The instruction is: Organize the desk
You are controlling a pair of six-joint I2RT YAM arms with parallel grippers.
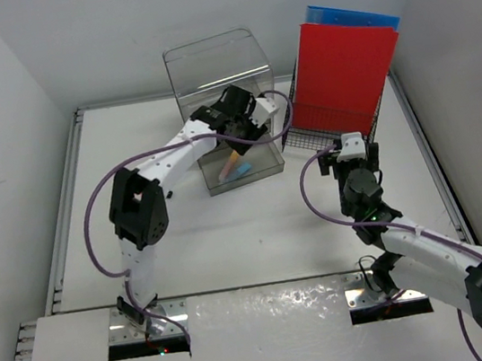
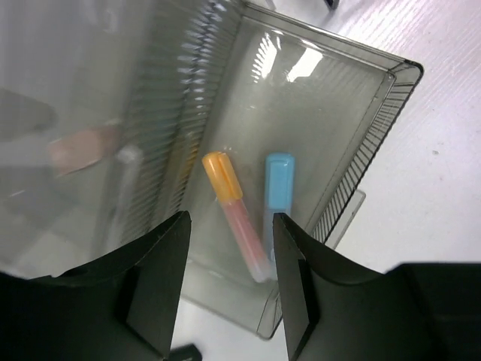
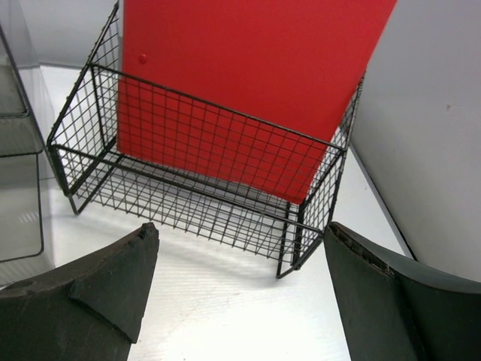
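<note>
Left claw (image 2: 229,226) hangs released over open drawer (image 2: 331,105); orange marker (image 2: 225,188) and blue marker (image 2: 279,184) lie stowed inside. Right claw (image 3: 240,229), also released, faces wire rack (image 3: 188,180) keeping red folder (image 3: 248,68) upright at bench (image 1: 233,245) far-right corner.

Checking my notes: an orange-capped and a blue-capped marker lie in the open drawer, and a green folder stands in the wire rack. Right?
Not quite. The folder in the rack is red, not green, as the right wrist view shows. The orange-capped marker and the blue-capped marker do lie in the open drawer.
</note>
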